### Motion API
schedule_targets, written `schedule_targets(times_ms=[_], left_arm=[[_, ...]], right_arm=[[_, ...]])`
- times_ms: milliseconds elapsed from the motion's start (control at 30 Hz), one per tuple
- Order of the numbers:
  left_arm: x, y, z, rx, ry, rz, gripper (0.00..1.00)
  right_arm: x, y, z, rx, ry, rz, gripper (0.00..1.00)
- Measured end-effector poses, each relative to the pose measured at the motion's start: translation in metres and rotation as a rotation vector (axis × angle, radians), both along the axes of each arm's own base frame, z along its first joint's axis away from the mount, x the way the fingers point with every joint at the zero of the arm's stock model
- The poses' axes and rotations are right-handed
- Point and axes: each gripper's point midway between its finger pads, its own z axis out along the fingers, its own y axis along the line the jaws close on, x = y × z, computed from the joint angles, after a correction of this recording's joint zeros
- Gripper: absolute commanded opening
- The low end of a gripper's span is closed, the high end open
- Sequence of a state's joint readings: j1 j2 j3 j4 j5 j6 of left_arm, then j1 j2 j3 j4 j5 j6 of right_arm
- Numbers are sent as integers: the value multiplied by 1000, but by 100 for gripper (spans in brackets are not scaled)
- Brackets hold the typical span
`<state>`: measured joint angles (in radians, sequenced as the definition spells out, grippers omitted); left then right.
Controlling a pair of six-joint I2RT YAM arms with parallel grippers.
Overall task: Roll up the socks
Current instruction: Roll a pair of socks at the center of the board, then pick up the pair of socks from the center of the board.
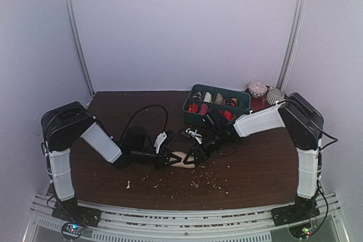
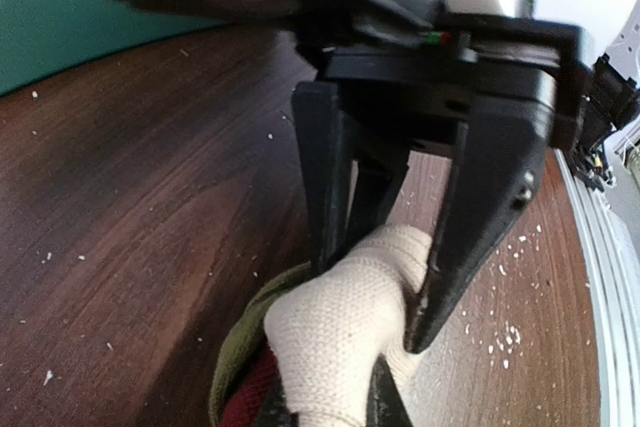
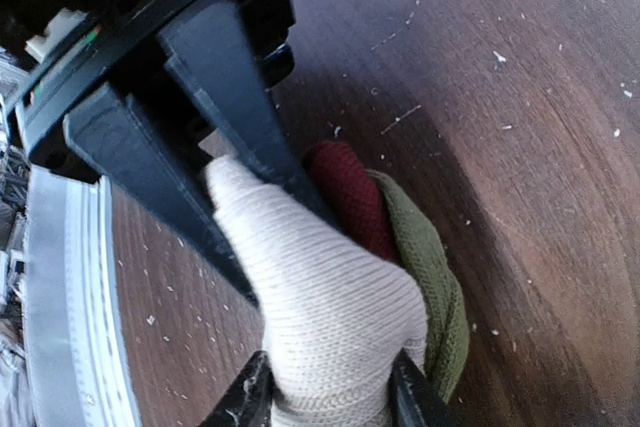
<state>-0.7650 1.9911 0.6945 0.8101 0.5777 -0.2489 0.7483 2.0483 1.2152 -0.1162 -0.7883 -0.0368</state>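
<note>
The socks [image 1: 182, 160], a cream-ended bundle with maroon and olive folds, lie near centre on the brown table [image 1: 255, 171], with the left gripper [image 3: 285, 252] and right gripper [image 2: 375, 297] both clamped on the fabric from opposite sides, apparently to keep the roll tight.

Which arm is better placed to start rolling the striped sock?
Left, probably: the left gripper pinches the cream end of the striped sock tightly, while the right gripper stands with jaws wider around it, possibly loose.

sock [image 1: 184, 161] between left claw [image 1: 172, 161] and right claw [image 1: 196, 155], tray [image 1: 193, 118] behind on table [image 1: 261, 168].
</note>
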Motion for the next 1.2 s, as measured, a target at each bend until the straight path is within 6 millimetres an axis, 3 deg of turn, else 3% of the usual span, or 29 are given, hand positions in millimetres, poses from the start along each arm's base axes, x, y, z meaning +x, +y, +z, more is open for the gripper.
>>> schedule_targets(times_ms=[67, 300, 367, 400, 433, 467, 567, 667, 800, 900, 1000, 1100, 1200], left_arm=[[1, -2, -1, 16, 43, 10, 0], [2, 1, -7, 58, 151, 58, 0], [2, 2, -8, 60, 161, 62, 0], [3, 2, -8, 60, 166, 64, 0], [3, 3, -8, 60, 170, 65, 0], [3, 2, -8, 59, 171, 64, 0], [3, 3, -10, 61, 181, 65, 0], [3, 3, -12, 65, 189, 66, 0], [3, 2, -13, 61, 201, 59, 0], [2, 2, -14, 57, 209, 51, 0], [2, 2, -14, 55, 212, 46, 0], [2, 2, -14, 56, 214, 46, 0], [2, 2, -14, 59, 220, 43, 0]], right_arm=[[3, -2, 4, -15, -26, -17, 48], [13, -22, 26, -139, -172, -96, 56], [23, -28, 49, -147, -255, -124, 61], [30, -31, 66, -148, -314, -143, 70], [37, -33, 83, -143, -372, -164, 93], [45, -36, 101, -138, -433, -188, 99], [66, -49, 153, -133, -612, -277, 100], [81, -69, 193, -145, -756, -389, 100], [92, -101, 230, -129, -885, -590, 100], [86, -121, 237, -112, -927, -659, 98], [82, -122, 231, -120, -902, -637, 80], [85, -103, 219, -153, -827, -552, 70], [84, -69, 189, -158, -705, -420, 67]])
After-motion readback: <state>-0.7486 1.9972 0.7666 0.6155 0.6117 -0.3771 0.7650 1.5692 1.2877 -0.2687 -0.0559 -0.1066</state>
